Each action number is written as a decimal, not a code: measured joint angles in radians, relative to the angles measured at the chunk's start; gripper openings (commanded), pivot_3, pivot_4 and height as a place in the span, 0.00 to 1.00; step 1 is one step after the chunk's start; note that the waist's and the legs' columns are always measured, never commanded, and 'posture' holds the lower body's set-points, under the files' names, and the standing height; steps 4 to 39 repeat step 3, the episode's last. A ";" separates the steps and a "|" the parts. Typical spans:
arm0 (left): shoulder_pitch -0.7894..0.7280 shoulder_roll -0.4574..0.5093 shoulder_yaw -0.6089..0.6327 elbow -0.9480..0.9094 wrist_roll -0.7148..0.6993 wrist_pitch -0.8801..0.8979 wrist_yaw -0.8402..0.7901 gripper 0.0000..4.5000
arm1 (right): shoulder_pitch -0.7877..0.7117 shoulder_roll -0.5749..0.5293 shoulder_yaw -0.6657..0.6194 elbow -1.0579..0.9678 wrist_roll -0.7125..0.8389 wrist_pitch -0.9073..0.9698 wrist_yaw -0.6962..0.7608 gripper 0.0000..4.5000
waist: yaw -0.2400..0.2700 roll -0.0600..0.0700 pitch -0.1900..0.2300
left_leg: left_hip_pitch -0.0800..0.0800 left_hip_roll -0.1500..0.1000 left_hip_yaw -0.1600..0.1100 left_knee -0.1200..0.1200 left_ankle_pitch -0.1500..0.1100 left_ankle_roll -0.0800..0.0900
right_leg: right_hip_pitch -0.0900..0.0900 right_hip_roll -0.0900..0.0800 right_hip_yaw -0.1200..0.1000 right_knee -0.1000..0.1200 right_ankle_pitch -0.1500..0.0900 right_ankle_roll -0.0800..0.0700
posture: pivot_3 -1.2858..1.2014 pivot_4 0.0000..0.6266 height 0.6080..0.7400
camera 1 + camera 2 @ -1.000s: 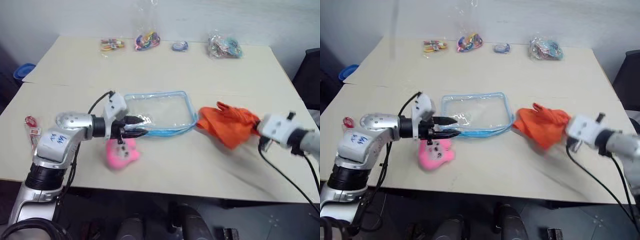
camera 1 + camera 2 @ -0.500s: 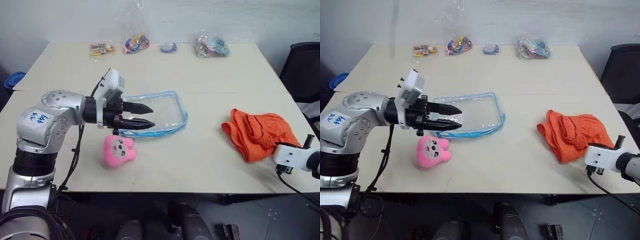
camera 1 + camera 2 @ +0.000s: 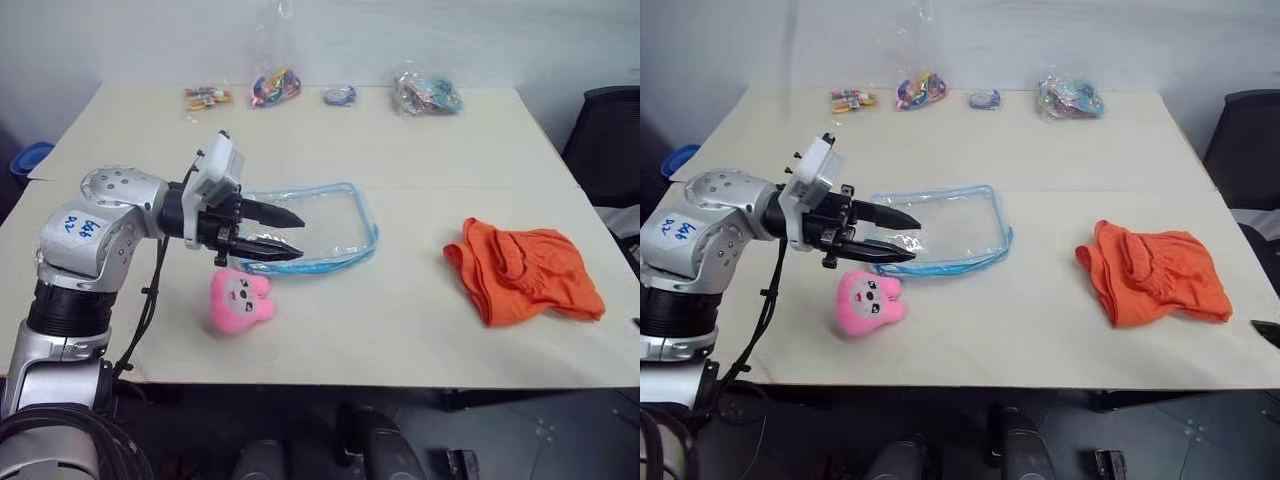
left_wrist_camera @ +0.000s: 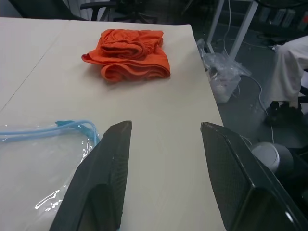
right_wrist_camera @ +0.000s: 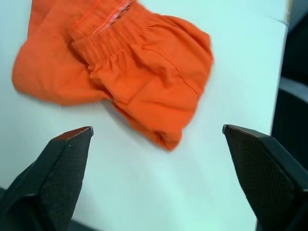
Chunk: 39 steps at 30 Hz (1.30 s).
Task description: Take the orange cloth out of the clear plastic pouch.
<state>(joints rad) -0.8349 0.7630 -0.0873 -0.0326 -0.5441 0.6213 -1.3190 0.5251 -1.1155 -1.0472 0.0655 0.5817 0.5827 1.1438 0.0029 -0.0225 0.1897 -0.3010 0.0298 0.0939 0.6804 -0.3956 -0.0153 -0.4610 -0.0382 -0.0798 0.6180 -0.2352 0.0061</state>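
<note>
The orange cloth (image 3: 525, 272) lies crumpled on the table at the right, well clear of the clear plastic pouch (image 3: 320, 215). That pouch, edged in light blue, lies flat at the table's middle. Its pink plush toy (image 3: 240, 300) rests by its near left corner. My left gripper (image 3: 297, 236) hovers over the pouch's left end, pointing right, open, with only bare table between its fingers (image 4: 103, 187). My right gripper (image 5: 157, 128) is open wide, pulled back from the cloth (image 5: 120, 62) and holding nothing.
Several small clear bags of colourful trinkets (image 3: 425, 92) line the table's far edge. A black chair (image 3: 605, 130) stands off the right side. A blue object (image 3: 25, 160) sits beyond the left edge.
My right gripper opened, released the orange cloth onto the table and drew back to the right, out of the head views. The left gripper rose a little above the pouch.
</note>
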 measured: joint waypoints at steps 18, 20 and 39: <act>-0.012 -0.004 -0.007 0.029 0.008 -0.019 -0.021 0.54 | 0.065 0.043 -0.088 -0.028 0.003 0.070 0.049 1.00 | -0.005 0.000 0.000 | 0.000 0.001 0.000 0.000 -0.001 0.000 | 0.000 0.001 0.001 0.000 -0.002 0.004 | 0.52 0.24 1.00; -0.012 -0.004 -0.007 0.029 0.008 -0.019 -0.021 0.54 | 0.065 0.043 -0.088 -0.028 0.003 0.070 0.049 1.00 | -0.005 0.000 0.000 | 0.000 0.001 0.000 0.000 -0.001 0.000 | 0.000 0.001 0.001 0.000 -0.002 0.004 | 0.52 0.24 1.00; -0.012 -0.004 -0.007 0.029 0.008 -0.019 -0.021 0.54 | 0.065 0.043 -0.088 -0.028 0.003 0.070 0.049 1.00 | -0.005 0.000 0.000 | 0.000 0.001 0.000 0.000 -0.001 0.000 | 0.000 0.001 0.001 0.000 -0.002 0.004 | 0.52 0.24 1.00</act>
